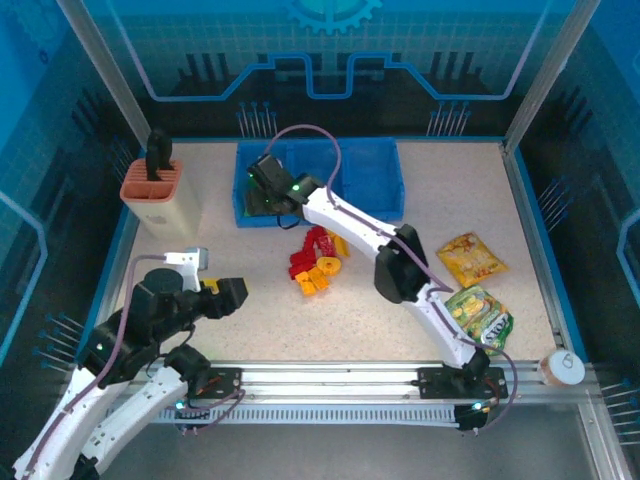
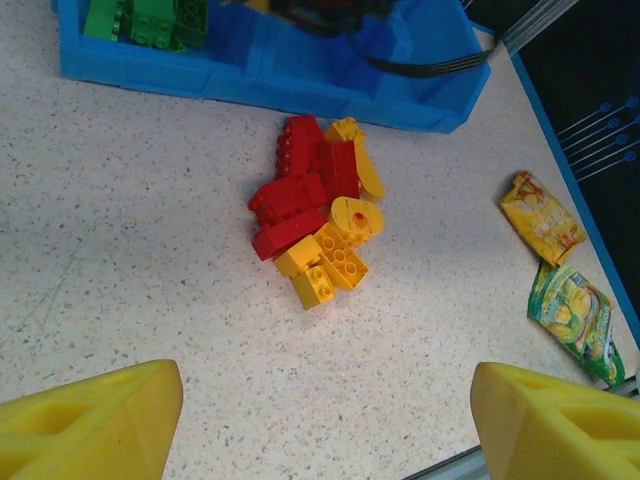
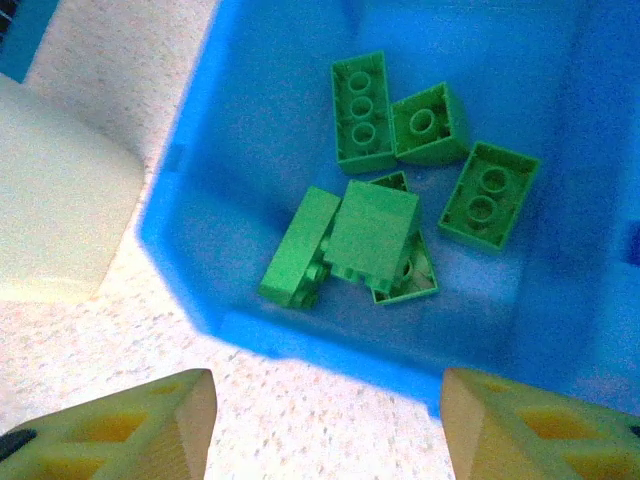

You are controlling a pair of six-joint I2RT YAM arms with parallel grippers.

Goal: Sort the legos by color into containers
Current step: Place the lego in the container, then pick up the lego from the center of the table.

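**Top view:** left pincer (image 1: 222, 292) is raised well over the speckled table (image 1: 260, 335); jaw gap can't be read from here. The loose heap of small red and orange-yellow plastic bricks (image 1: 315, 262) lies ahead of it and to its right, apart from it. Right pincer (image 1: 262, 187) is stretched out over the left-end compartment of the shallow rectangular blue plastic tray (image 1: 370, 195), with the heap behind it on the arm-base side. Beige holder with orange rim (image 1: 160, 195) stands to its left, outside the tray. Yellow snack bag (image 1: 470, 258) and green snack bag (image 1: 482, 315) lie well off to its right.

**Left wrist view:** left pincer's yellow foam fingers (image 2: 90, 420) stand wide apart with nothing between them, only bare table. The heap is straight ahead, bricks touching and partly stacked. The tray is beyond it, with green plastic bricks (image 2: 150, 20) in the end compartment, far ahead-left.

**Right wrist view:** right pincer's fingers (image 3: 130, 430) are parted and empty, hovering at the near wall of the compartment. Just ahead, a handful of green bricks lie loose on the tray floor — some on their sides, some underside up, two or three overlapping. The holder is off to the left, beyond the wall.
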